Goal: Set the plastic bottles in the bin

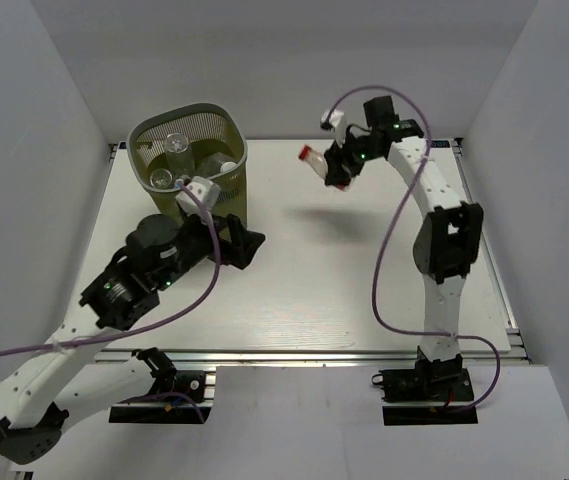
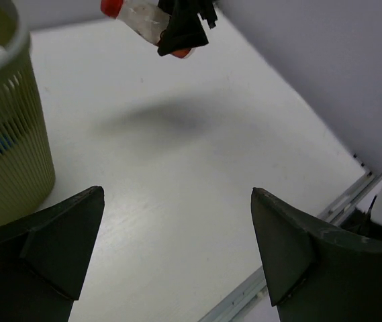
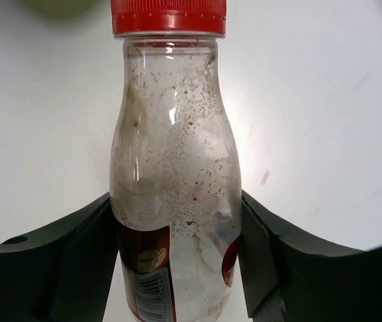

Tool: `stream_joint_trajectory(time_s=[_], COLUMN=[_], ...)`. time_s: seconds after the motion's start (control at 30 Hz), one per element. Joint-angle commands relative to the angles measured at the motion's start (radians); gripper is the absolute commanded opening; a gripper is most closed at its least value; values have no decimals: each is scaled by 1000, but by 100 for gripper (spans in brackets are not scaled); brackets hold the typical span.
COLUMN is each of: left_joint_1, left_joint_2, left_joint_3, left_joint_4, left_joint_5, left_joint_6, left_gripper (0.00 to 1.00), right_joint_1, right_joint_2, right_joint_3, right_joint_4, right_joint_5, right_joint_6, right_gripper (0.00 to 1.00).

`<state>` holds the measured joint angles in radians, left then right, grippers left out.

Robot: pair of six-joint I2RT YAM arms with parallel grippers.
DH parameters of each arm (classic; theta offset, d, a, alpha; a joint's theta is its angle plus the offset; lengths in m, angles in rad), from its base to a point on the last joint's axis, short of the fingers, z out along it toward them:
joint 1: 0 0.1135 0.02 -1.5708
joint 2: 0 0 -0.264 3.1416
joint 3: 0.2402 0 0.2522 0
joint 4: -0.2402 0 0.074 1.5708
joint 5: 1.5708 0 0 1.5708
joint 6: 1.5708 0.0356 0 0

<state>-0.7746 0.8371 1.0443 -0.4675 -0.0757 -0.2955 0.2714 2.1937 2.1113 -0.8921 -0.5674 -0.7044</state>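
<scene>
A small clear bottle [image 3: 174,134] with a red cap and red label sits between the fingers of my right gripper [image 3: 175,196], which press on both its sides. The top view shows that bottle [image 1: 316,160] held in the air above the back of the table by the right gripper [image 1: 342,168], cap pointing left. The olive-green bin [image 1: 236,150] stands at the back left with several clear bottles [image 1: 176,146] inside. My left gripper [image 1: 247,243] is open and holds nothing, just right of the bin's base. In the left wrist view the bin [image 2: 13,161] is at left and the held bottle [image 2: 139,16] is at the top.
White walls close in the table on the left, back and right. A metal rail [image 2: 298,255] runs along the table's edge. The bottle and right gripper cast a shadow [image 2: 170,119] on the tabletop.
</scene>
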Motion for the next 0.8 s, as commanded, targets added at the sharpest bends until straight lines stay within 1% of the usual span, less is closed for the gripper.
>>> stream_joint_trajectory(time_s=[0.0,0.03,0.07,0.1,0.13,0.17,0.2,0.23,0.27,0.3,0.33,0.4,0.43,0.47,0.5,0.53,0.57,0.63,0.7,0.73,0.77], left_joint_1=[-5,-5,-5,-5,-5,-5,-5,-5,-5,-5,6,6,6,6,6,6,6,15,15,15,15], left_joint_2=[-65,-66,-75,-84,-84,-95,-110,-121,-134,-150,-180,-207,-219,-239,-239,-253,-253,-253,-253,-253,-244], left_joint_3=[140,160,177,206,215,215,215,215,215,185,172,148,148,137,137,126,126,116,106,96,95], left_joint_4=[3,-17,-32,-45,-69,-83,-100,-132,-132,-146,-146,-178,-187,-197,-207,-207,-218,-230,-230,-230,-230], left_joint_5=[-71,-72,-96,-96,-105,-117,-118,-131,-131,-131,-140,-141,-154,-154,-154,-154,-154,-154,-141,-125,-115], left_joint_6=[53,53,65,65,65,65,65,65,52,36,26,3,2,-11,-11,-22,-22,-31,-31,-40,-40], left_gripper=[100,100,100,100,100,100,100,100,100,100,100,100,100,100,100,100,100,100,100,100,100], right_joint_1=[87,104,132,159,179,234,253,299,299,327,342,399,423,433,454,466,471,499,511,515,519], right_joint_2=[-288,-310,-362,-367,-356,-320,-295,-235,-180,-158,-120,-71,-48,-32,-6,20,37,93,116,129,127], right_joint_3=[56,-20,-45,-63,-54,-21,11,151,191,219,257,236,231,225,214,207,205,259,286,286,277], right_joint_4=[374,451,537,773,821,853,931,956,982,1075,1111,1273,1294,1312,1361,1422,1433,1438,1426,1426,1420], right_joint_5=[-262,-328,-344,-350,-351,-344,-341,-344,-344,-342,-316,-287,-257,-235,-215,-134,-112,-53,4,18,32], right_joint_6=[171,207,297,398,464,489,515,610,638,667,740,785,807,810,827,856,867,853,810,794,789], right_gripper=[12,12,12,12,12,12,12,14,14,14,14,16,16,18,18,21,21,25,40,54,89])
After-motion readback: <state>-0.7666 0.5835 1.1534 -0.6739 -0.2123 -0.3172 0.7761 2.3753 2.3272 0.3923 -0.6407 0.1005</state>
